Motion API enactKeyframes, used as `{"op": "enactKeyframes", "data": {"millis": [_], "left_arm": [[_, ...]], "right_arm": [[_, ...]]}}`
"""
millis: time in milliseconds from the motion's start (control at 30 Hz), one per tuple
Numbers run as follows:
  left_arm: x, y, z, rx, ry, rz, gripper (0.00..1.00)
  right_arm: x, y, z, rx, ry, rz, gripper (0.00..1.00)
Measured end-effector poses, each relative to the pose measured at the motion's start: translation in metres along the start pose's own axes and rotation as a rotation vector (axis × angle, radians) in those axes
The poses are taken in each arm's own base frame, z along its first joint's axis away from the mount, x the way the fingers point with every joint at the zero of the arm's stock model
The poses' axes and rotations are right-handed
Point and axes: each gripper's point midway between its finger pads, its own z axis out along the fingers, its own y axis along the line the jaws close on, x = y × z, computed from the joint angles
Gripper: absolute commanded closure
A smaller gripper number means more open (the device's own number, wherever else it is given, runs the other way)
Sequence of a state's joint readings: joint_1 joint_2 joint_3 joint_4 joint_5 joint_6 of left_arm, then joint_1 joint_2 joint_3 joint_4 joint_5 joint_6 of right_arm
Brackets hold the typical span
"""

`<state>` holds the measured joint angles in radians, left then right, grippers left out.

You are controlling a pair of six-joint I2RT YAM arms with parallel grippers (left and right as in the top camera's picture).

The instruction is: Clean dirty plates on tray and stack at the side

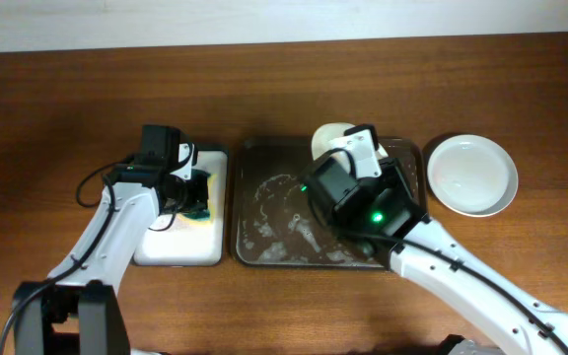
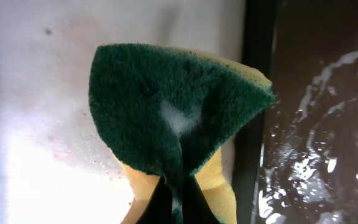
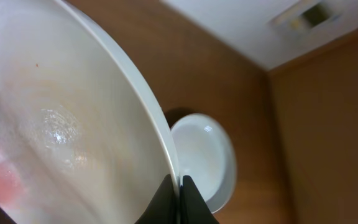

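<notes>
Wooden table (image 1: pixel 57 108) is spreading below; right gripper (image 3: pixel 179 188) is pinching the wet plate (image 3: pixel 73 118) by its rim, likely stiff, slippery, breakable; left gripper (image 2: pixel 178 202) is squeezing a soft sponge (image 2: pixel 173 106).

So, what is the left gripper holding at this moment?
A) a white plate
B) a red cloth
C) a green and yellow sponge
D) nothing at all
C: the left gripper is shut on the green and yellow sponge, which hangs over the small white tray.
</notes>
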<state>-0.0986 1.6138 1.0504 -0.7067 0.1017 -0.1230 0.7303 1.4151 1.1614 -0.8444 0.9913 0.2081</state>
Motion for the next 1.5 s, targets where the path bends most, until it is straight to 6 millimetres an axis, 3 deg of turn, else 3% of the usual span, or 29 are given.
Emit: {"op": "enactKeyframes", "data": {"millis": [100,300,433,500,567,667,733,833,867,933,967,1033,1100,1167,1333,1433,1500], "left_arm": [[0.006,0.002,0.008,-0.003,0.031,-0.003,1.00],[0.006,0.002,0.009,-0.003,0.028,-0.003,1.00],[0.005,0.001,0.009,-0.003,0.024,-0.002,1.00],[0.001,0.001,0.009,-0.001,0.010,0.010,1.00],[-0.004,0.001,0.010,0.001,-0.013,0.028,0.99],[-0.007,0.003,0.019,-0.011,-0.012,0.035,0.82],[-0.007,0.005,0.024,-0.016,-0.010,0.043,0.41],[-0.011,0.005,0.024,-0.020,-0.026,0.052,0.23],[-0.011,0.005,0.024,-0.020,-0.026,0.053,0.19],[-0.011,0.005,0.024,-0.021,-0.024,0.054,0.06],[-0.010,0.005,0.024,-0.021,-0.020,0.047,0.00],[-0.012,0.004,0.017,-0.019,-0.038,0.029,0.01],[-0.019,0.001,-0.006,-0.012,-0.095,0.005,0.01],[-0.015,0.000,-0.027,-0.009,-0.113,-0.010,0.01],[0.017,0.018,-0.049,-0.035,-0.028,-0.145,0.01],[0.040,0.022,-0.063,-0.050,0.032,-0.190,0.01],[0.043,0.020,-0.077,-0.044,0.003,-0.187,0.01]], "right_arm": [[-0.008,-0.009,-0.009,0.083,-0.051,-0.013,0.96],[-0.014,-0.016,-0.005,0.109,-0.062,0.041,0.96],[0.013,-0.032,0.040,0.028,0.104,0.206,0.96],[0.041,-0.054,0.074,-0.016,0.242,0.354,0.96],[0.063,-0.069,0.094,-0.061,0.334,0.465,0.96],[0.109,-0.109,0.122,-0.090,0.474,0.698,0.96],[0.135,-0.128,0.134,-0.102,0.536,0.814,0.96],[0.169,-0.143,0.151,-0.107,0.618,0.940,0.94],[0.173,-0.144,0.155,-0.115,0.624,0.960,0.85],[0.176,-0.145,0.164,-0.138,0.620,1.003,0.41],[0.173,-0.144,0.166,-0.163,0.605,1.025,0.34],[0.158,-0.136,0.169,-0.257,0.559,1.038,0.24],[0.141,-0.119,0.164,-0.389,0.529,1.017,0.18],[0.131,-0.089,0.147,-0.526,0.560,0.952,0.11],[0.121,-0.019,0.093,-0.756,0.674,0.688,0.01],[0.130,-0.001,0.068,-0.774,0.750,0.564,0.01],[0.128,-0.003,0.053,-0.765,0.739,0.520,0.01]]}}
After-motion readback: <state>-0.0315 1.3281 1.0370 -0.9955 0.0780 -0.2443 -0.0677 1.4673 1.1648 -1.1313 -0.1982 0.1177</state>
